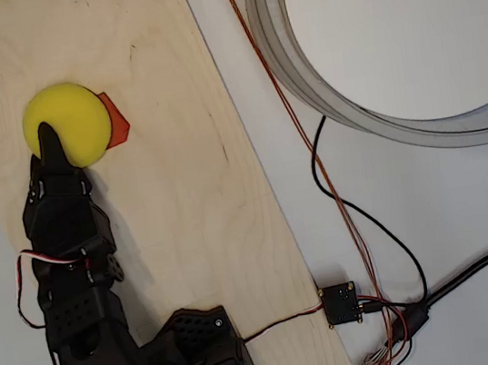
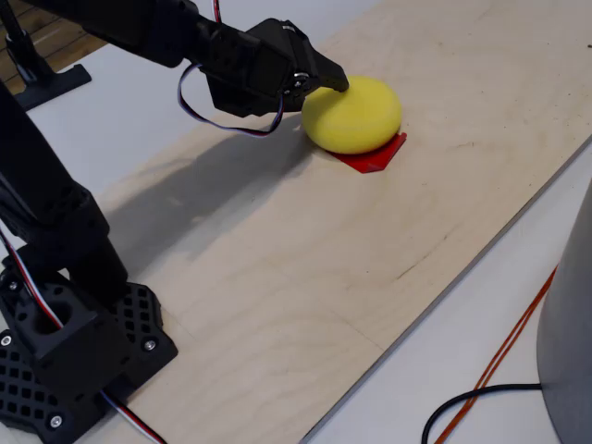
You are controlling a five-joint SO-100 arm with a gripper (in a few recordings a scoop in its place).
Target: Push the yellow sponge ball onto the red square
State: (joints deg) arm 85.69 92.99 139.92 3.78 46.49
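Yellow sponge ball (image 1: 67, 124) sat half over the red square (image 1: 116, 128), on the plywood board (image 1: 193, 208). Looked light, soft, prone to roll w/ any nudge; push low, behind centre. Gripper (image 2: 335, 85) touched its back, jaws part open, holding nothing.

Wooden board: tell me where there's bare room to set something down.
Most of the wooden board is bare: the wide strip beside the yellow sponge ball and the arm. It is crowded where the gripper touches the ball over the red square.
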